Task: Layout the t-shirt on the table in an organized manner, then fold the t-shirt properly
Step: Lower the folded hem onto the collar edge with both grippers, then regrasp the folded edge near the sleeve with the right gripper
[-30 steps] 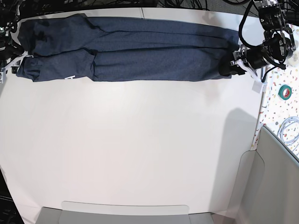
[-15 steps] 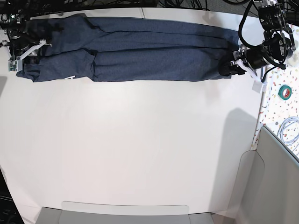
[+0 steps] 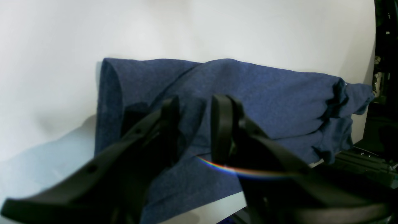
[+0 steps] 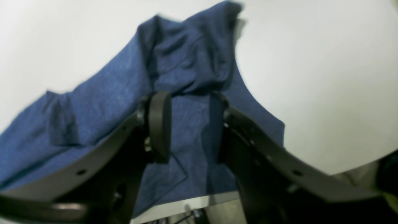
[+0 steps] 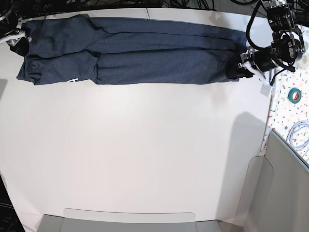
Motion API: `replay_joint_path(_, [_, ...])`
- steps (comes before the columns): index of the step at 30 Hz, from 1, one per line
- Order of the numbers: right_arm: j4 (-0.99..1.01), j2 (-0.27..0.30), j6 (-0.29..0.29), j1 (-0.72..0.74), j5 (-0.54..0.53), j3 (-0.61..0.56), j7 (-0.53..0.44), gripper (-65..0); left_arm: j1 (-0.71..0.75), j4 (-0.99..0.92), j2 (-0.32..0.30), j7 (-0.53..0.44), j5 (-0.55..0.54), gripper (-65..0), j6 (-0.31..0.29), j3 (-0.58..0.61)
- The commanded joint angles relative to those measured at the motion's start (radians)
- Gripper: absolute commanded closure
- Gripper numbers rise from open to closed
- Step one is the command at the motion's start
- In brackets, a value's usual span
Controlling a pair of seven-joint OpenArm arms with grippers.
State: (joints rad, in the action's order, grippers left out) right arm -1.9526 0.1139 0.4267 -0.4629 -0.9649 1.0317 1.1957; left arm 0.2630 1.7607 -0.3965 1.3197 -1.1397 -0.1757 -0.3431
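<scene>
While the right gripper (image 5: pixel 18 42) sits at the far left of the base view, its fingers (image 4: pixel 159 124) stand parted over the t-shirt (image 5: pixel 130 50), fabric showing in the gap; whether they pinch it, I cannot tell. Moving along, the shirt lies folded into a long band across the far edge of the table (image 5: pixel 145 154), a speck of white lettering peeking low on the left. Over at the right end, the left gripper (image 5: pixel 236 70) rests at the hem, fingers (image 3: pixel 222 127) partly apart with cloth between them; a grip is unclear.
</scene>
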Motion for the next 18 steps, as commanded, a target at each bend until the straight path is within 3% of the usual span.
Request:
replay_joint_path(1, [-0.014,0.005,0.001,0.013,-0.018,0.015,-0.009,-20.8,-0.004,0.015,-0.017,-0.009,-0.021,-17.5,-0.002,-0.006])
replay_joint_path(12, [0.069,-0.018,-0.002,0.183,-0.013,0.012,0.129,-21.3,-0.003,0.015,0.011,-0.004,-0.018,-17.5,-0.002,-0.004])
replay_joint_path(18, [0.114,-0.018,-0.001,0.232,-0.016,0.008,0.168,-34.3,-0.003,0.015,0.011,-0.004,-0.02,-17.5,-0.002,-0.004])
